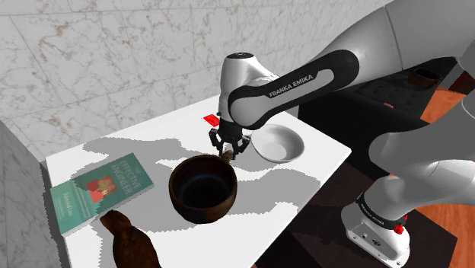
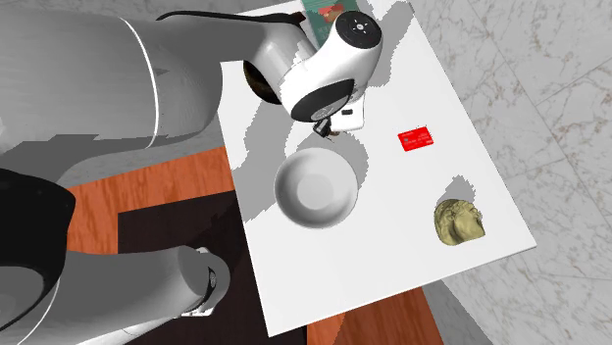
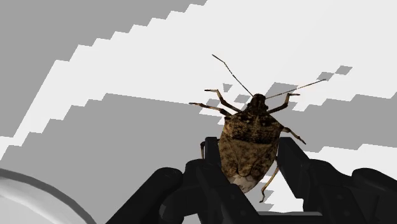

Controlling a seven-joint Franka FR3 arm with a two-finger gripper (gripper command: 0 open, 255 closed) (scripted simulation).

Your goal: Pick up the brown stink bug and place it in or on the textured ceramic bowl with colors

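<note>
Shoulder view: the gripper [image 1: 228, 146] hangs between the dark brown bowl [image 1: 202, 189] and the white bowl [image 1: 278, 143] above the table [image 1: 175, 126]; second exterior view: it sits beside the white bowl's rim; wrist view: its jaws pinch the brown stink bug [image 3: 249, 143]

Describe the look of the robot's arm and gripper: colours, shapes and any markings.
The arm is white, with thick rounded segments and dark joints. A black band carries the white lettering FRANKA EMIKA. The gripper is all black, with two blocky fingers.
</note>
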